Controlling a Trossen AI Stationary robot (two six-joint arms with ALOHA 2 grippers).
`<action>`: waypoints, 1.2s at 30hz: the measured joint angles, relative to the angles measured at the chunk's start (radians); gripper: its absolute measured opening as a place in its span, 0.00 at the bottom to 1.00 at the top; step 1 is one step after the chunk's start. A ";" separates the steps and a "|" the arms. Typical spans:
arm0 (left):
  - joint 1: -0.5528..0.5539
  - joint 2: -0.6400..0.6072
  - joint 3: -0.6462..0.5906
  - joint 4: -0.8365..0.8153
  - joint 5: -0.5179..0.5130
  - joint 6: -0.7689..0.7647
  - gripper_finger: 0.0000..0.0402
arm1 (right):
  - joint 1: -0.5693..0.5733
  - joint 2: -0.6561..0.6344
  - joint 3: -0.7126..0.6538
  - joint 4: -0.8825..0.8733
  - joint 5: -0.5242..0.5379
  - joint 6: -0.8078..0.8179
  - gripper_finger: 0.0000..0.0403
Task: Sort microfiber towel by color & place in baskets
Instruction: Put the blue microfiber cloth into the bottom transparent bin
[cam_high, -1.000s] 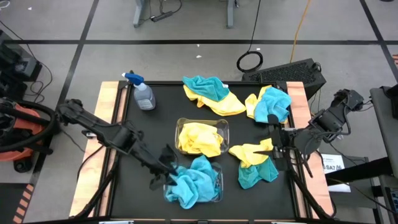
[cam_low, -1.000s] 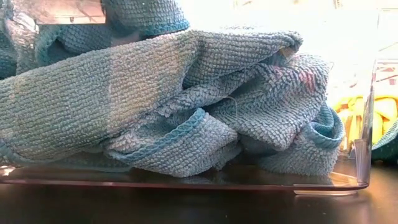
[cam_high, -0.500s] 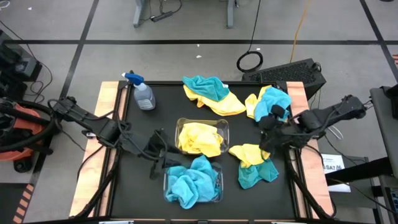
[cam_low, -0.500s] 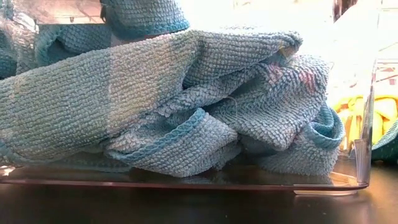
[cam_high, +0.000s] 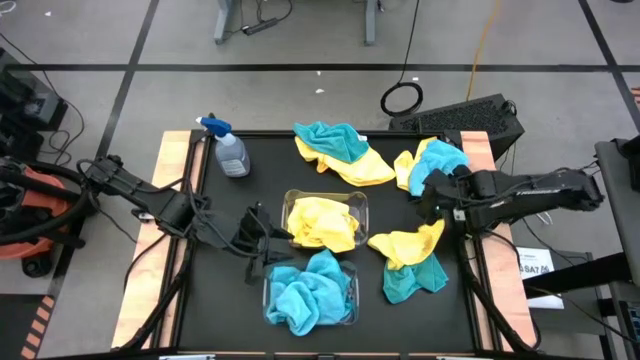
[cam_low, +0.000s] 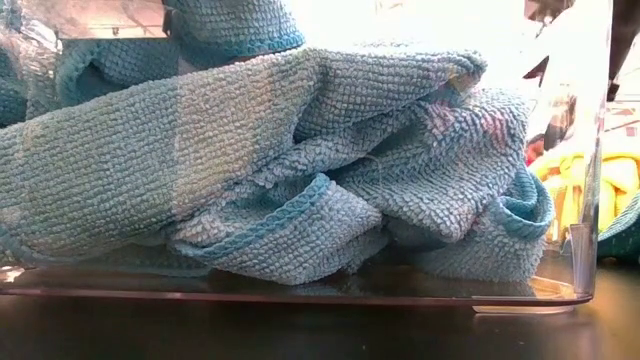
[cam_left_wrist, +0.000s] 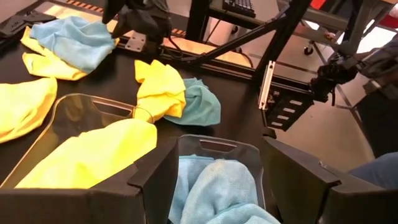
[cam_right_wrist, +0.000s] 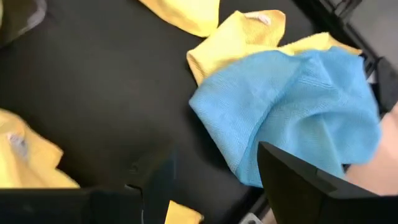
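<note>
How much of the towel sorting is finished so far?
Roughly half. One basket holds yellow towels, the other teal ones. Both grippers are empty: the left hangs beside the baskets, the right reaches toward the far-right pile. Three mixed piles are left on the table.

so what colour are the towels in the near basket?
Teal-blue towels; clearest in the high view.

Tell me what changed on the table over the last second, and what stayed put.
The left gripper pulled back from the teal-filled basket toward the table's far side, jaws open and empty. The right gripper swung from the near yellow and teal pile to the far teal and yellow pile, open, holding nothing. Both baskets, including the yellow-filled one, every towel pile and the spray bottle stayed put.
</note>
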 joint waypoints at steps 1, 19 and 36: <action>0.002 0.000 0.000 0.000 -0.001 0.002 0.57 | -0.031 -0.015 -0.017 0.029 -0.010 -0.025 0.53; 0.059 0.000 0.000 0.063 0.023 0.045 0.57 | -0.545 0.052 -0.056 0.319 -0.128 -0.153 0.53; 0.058 0.000 0.000 0.083 0.044 0.044 0.57 | -0.869 0.371 -0.058 0.405 -0.146 -0.264 0.53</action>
